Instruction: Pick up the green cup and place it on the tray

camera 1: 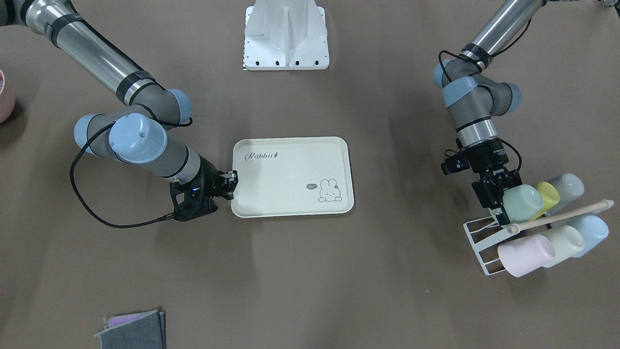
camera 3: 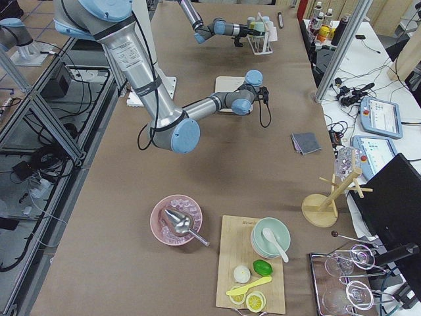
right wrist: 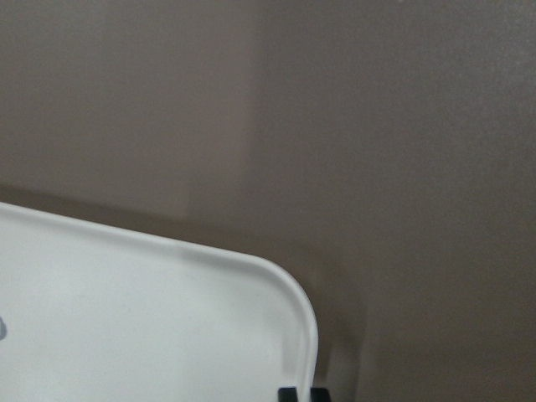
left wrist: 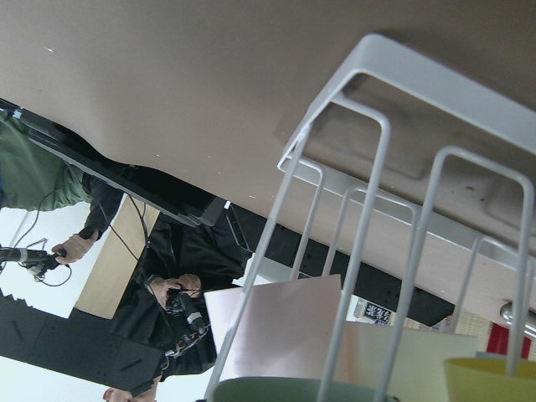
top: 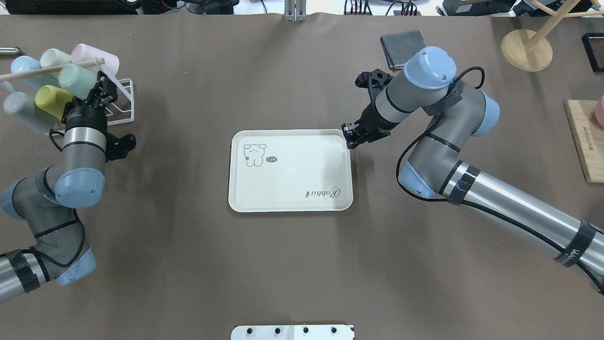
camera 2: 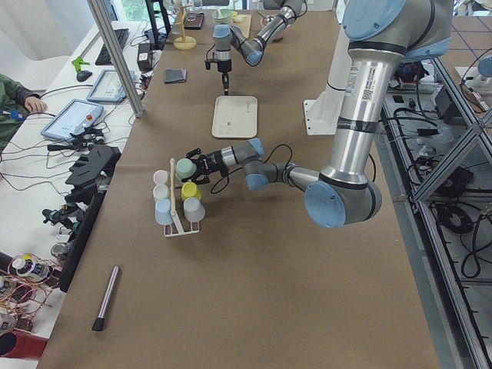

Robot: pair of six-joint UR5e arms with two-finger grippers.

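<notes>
The green cup (camera 1: 523, 202) (top: 77, 80) hangs upside down on a white wire rack (camera 1: 477, 237) (left wrist: 377, 142) among other pastel cups. My left gripper (camera 1: 500, 202) (top: 98, 89) is at the cup's mouth end, closed on the cup, with a finger on either side of it. In the left wrist view the green cup's rim (left wrist: 276, 390) fills the bottom edge. The cream tray (camera 1: 290, 184) (top: 292, 174) lies flat at the table's centre with nothing on it. My right gripper (camera 1: 233, 180) (top: 348, 134) (right wrist: 301, 392) is shut above the tray's rim at one corner.
Pink (camera 1: 525, 254), yellow (camera 1: 548, 194), pale green (camera 1: 564, 245) and blue (camera 1: 591, 232) cups share the rack under a wooden rod (camera 1: 562, 215). A grey cloth (top: 402, 45), wooden stand (top: 526, 49) and board (top: 585, 141) lie on the right arm's side. The robot base (camera 1: 286, 34) is behind the tray.
</notes>
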